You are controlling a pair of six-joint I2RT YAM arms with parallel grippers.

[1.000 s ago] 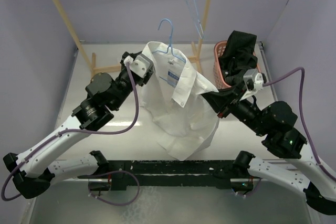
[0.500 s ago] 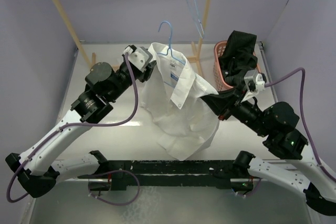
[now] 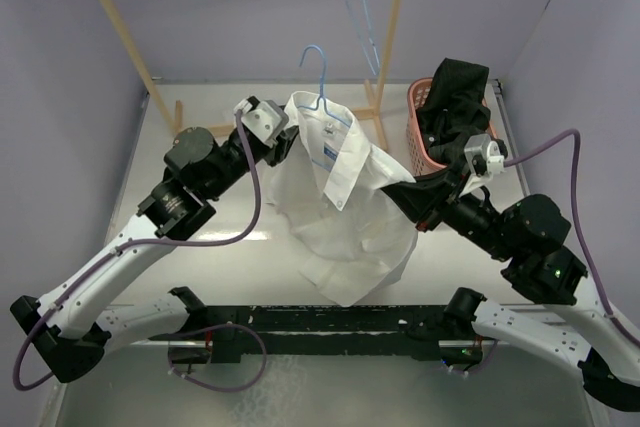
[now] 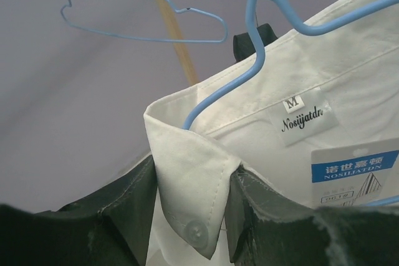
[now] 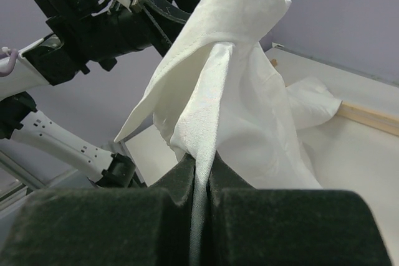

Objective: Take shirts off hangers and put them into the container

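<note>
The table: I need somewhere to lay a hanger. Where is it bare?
The table is bare between the left arm and the white shirt, and along the left wall outside that arm. Another patch lies between the shirt and the right arm. Crowded: the middle under the shirt, and the back right corner, where the pink basket holds the black shirt.

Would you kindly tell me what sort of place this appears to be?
Probably a robot lab booth staged for laundry: plain lilac walls around a table, a wooden rack with a blue hanger, a pink basket.
</note>
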